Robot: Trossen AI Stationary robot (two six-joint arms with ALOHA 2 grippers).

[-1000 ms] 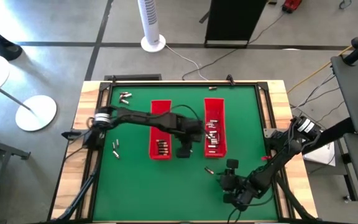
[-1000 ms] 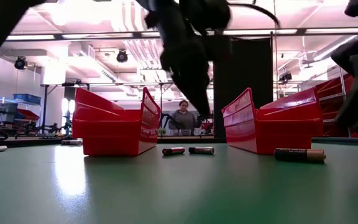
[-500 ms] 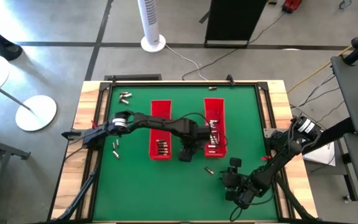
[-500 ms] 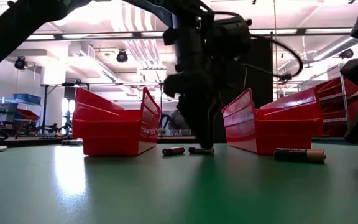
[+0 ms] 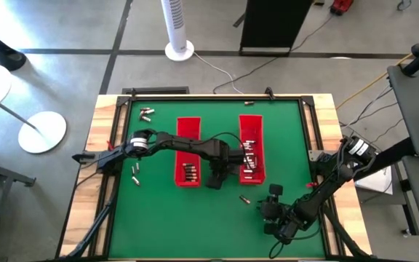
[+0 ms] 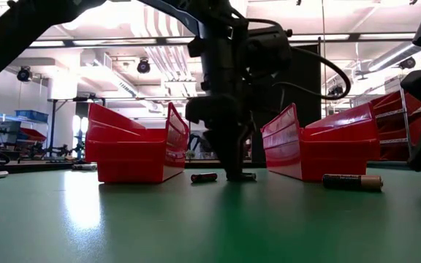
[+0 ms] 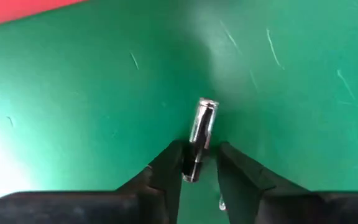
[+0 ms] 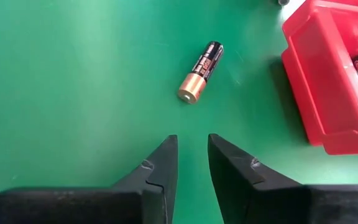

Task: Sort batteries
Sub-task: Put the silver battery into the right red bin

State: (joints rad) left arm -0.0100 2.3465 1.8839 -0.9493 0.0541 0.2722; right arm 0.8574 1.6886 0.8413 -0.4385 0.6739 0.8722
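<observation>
Between the two red trays, a silvery battery with a dark end lies on the green mat. My left gripper points down at it, one finger on each side of the dark end, the jaws narrow but apart. Another battery lies beside it. My right gripper hovers near the front right, slightly open, nothing between its fingers. A gold-and-black battery lies ahead of it. The left tray and right tray hold several batteries. My left gripper comes from above, pointing down, with the battery's dark end between its fingertips and the fingers lying across it. One finger sits close against it and a thin gap shows at the other. Whether they touch I cannot tell. The battery lies flat on the mat.
Loose batteries lie at the far left and the left side of the mat. A black frame borders the mat. Open mat stretches along the near edge. A white fan stands on the floor beyond the table.
My left gripper has come down between the two trays until its fingertips reach the mat around the battery. The battery has stayed where it lay.
</observation>
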